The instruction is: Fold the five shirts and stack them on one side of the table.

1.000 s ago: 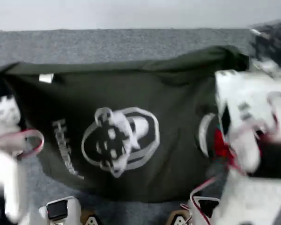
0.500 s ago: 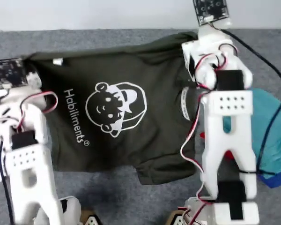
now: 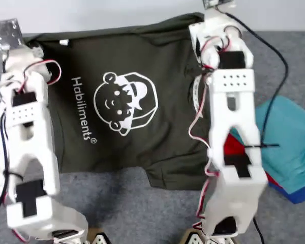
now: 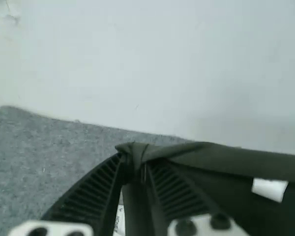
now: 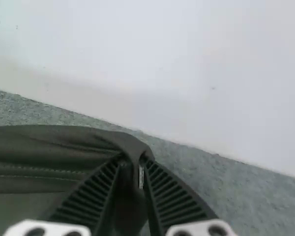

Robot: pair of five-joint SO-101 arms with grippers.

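A dark olive shirt with a white cartoon face print lies spread across the grey table, its top edge at the far wall. My left gripper is shut on the shirt's far left corner; in the high view that arm stretches along the shirt's left side. At the far right corner my right gripper is pinched shut on the olive cloth, and its arm runs over the shirt's right edge. A white label shows near the collar.
A pile of other shirts, teal over red and blue, lies at the table's right side under the right arm. The white wall rises just beyond the table's far edge. Bare grey cloth shows in front.
Both arms have stretched toward the far wall, pulling the olive shirt's top edge back and flattening it. The print has turned more upright and the shirt lies farther from the front edge.
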